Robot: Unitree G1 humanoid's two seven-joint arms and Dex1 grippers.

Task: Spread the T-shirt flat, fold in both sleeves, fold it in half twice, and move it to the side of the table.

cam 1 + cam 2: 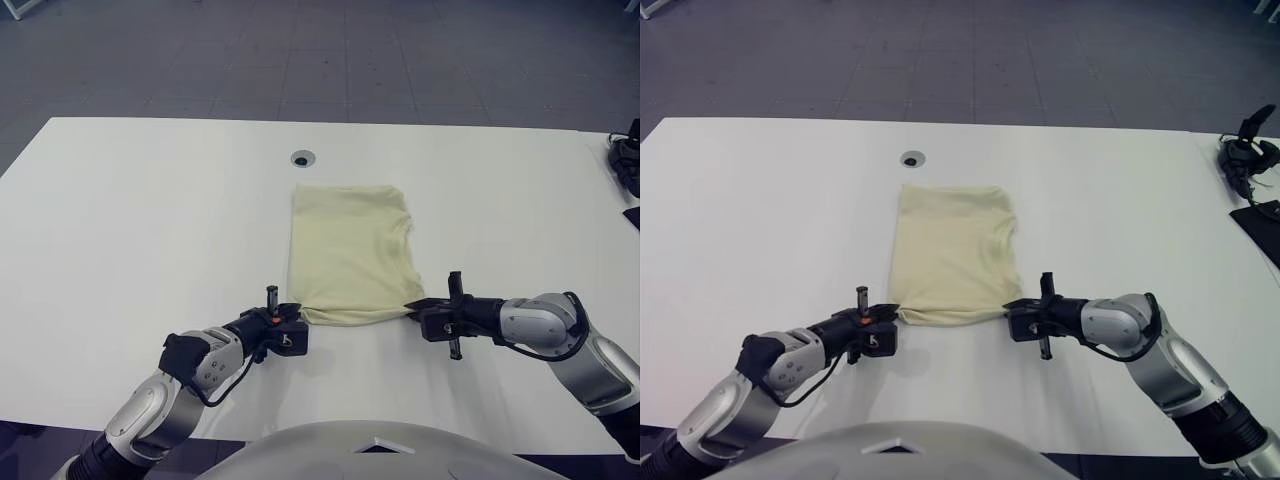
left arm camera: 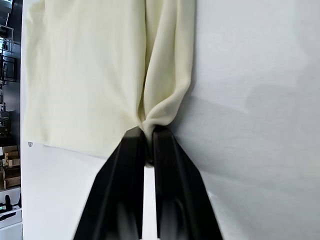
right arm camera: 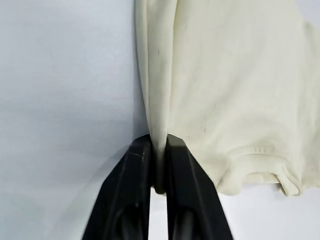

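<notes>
Left eye view: folded T-shirt (image 1: 350, 250) lying mid-tabletop (image 1: 130, 230). And the grippers?
Left gripper (image 1: 299, 316) is clamped on its near left corner, right gripper (image 1: 413, 306) pinching the near right corner, both toward the tabletop's near edge!

place: office | white table (image 1: 120, 250), cable grommet (image 1: 303, 158), grey tiled floor (image 1: 300, 60)

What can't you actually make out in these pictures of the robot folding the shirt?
T-shirt: the sleeves and layers under its top layer, covered by that layer in the head views.
Corners pinched by the left gripper and right gripper: the shut jaws hide how much cloth each holds in the wrist views.
Dark gear at the table's right end: too small to identify, cut by the left eye view's edge.
Round fitting in the table: too small.
</notes>
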